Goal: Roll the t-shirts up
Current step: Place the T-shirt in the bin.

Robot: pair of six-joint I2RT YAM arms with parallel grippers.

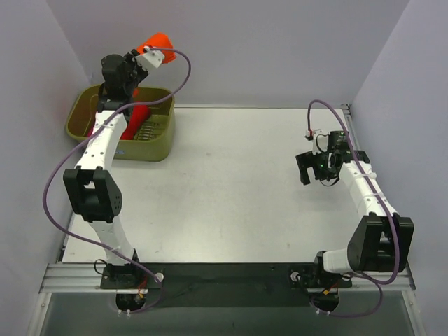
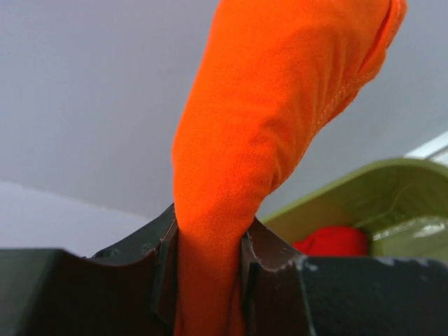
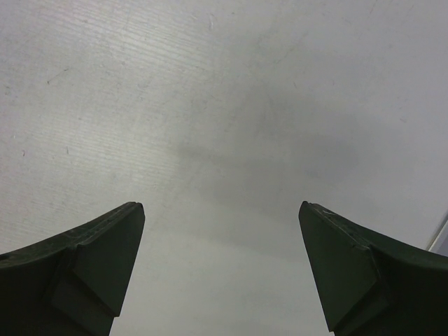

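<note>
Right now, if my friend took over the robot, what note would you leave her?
Left gripper: shut on the orange-red t-shirt, held up over the green basket.
Right gripper: open, holding nothing, over the table.
A red t-shirt lies in the basket.
Done: one shirt picked up; it is already rolled.
Left: put it in the basket.

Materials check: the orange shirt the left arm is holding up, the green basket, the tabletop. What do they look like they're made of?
Orange t-shirt: soft knit cloth, matte; fine weave, stitched hem, creases where pinched.
Basket: probably moulded plastic, olive, with a slight sheen on its smooth rim.
Table: hard, matte off-white sheet with faint streaks; laminate or painted board, cannot tell which.
</note>
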